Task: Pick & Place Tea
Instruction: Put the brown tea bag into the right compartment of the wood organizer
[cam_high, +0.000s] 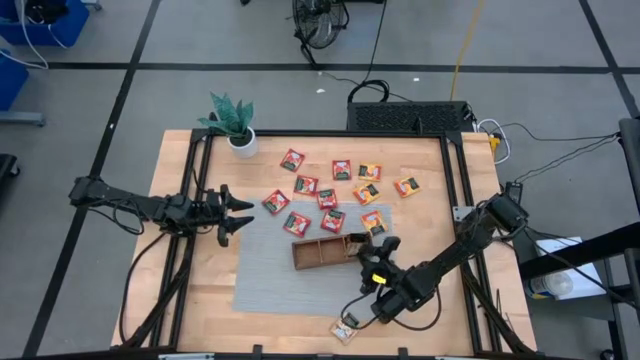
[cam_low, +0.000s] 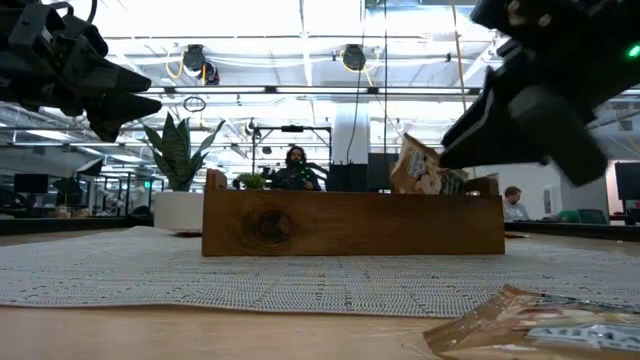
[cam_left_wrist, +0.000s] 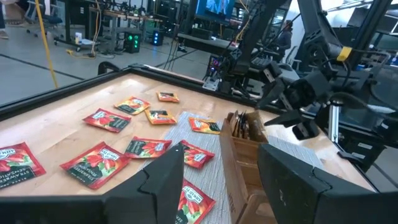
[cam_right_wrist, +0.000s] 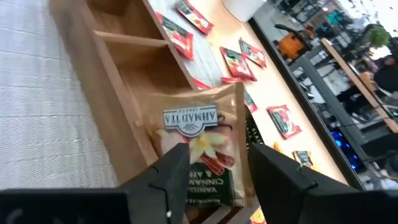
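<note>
Both arms' jaws stand parted: right gripper (cam_right_wrist: 211, 171) straddling a tea sachet (cam_right_wrist: 199, 146) in the tray (cam_right_wrist: 118, 81), left gripper (cam_high: 238, 215) empty.

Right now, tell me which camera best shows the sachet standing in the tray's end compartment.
The right wrist view: the brown sachet fills it, label readable, between the right gripper's open fingers. High view shows a speck; low view, its top above the tray; left wrist, thin edges.

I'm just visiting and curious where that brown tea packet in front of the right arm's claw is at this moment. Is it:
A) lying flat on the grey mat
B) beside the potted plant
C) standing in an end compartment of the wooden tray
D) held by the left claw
C: the right wrist view shows the brown tea packet standing in the end compartment of the wooden tray, right in front of the right claw.
</note>
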